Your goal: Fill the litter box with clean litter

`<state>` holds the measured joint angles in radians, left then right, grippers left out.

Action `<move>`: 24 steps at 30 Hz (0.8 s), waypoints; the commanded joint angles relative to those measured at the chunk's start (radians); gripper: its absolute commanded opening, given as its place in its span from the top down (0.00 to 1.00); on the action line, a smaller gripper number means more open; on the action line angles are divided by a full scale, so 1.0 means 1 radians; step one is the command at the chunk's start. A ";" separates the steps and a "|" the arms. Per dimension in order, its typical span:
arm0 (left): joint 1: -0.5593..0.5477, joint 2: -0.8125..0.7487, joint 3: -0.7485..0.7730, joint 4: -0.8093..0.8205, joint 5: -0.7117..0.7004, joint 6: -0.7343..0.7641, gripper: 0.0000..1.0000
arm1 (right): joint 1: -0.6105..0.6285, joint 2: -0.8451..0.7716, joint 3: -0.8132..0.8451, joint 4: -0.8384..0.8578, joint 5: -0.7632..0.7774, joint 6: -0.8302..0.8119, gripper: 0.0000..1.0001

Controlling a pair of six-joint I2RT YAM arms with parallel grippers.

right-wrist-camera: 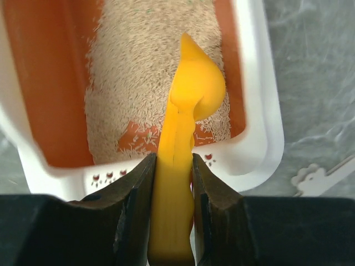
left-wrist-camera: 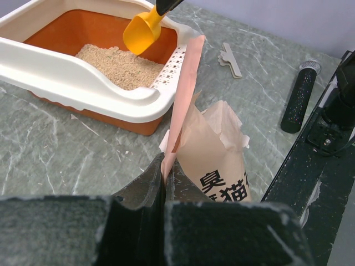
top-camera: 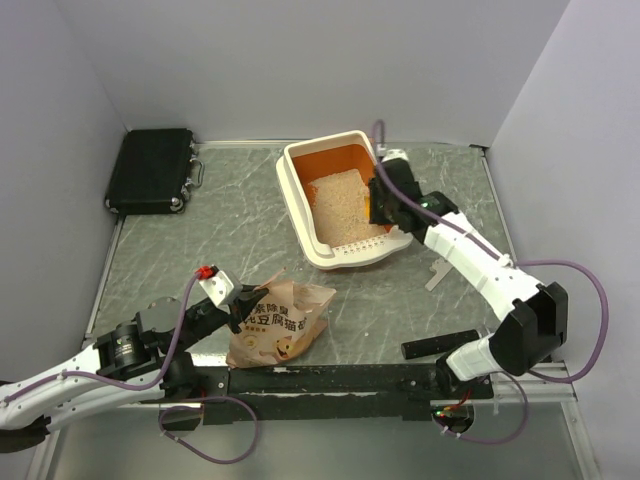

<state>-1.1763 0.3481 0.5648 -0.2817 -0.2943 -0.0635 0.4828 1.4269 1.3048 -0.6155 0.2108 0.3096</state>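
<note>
— Where does the litter box stand?
— The rectangular plastic litter box, cream-white outside and orange inside, stands towards the far side of the grey marbled table, with its slotted rim towards my bases. The fine, pale beige clean litter lies inside it as a sandy bed, and bare orange floor shows at the far end.
— And your right gripper?
— My right gripper pinches the handle of the yellow-orange plastic scoop. The handle crosses the slotted rim and the bowl hangs over the litter. I cannot tell whether the bowl carries anything.
— The left one?
— My left gripper is pressed together on the top edge of the peach-pink printed bag. The bag sits on the table near the box's slotted end, apart from it. A black rectangular case lies in the far left corner.
</note>
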 commanded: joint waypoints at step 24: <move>0.007 -0.031 0.037 0.068 -0.016 0.005 0.99 | 0.096 -0.439 -0.027 -0.056 -0.314 -0.063 1.00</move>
<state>-1.1748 0.3462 0.5652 -0.2821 -0.3134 -0.0635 0.5797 1.0279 1.3281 -0.6773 0.2379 0.2089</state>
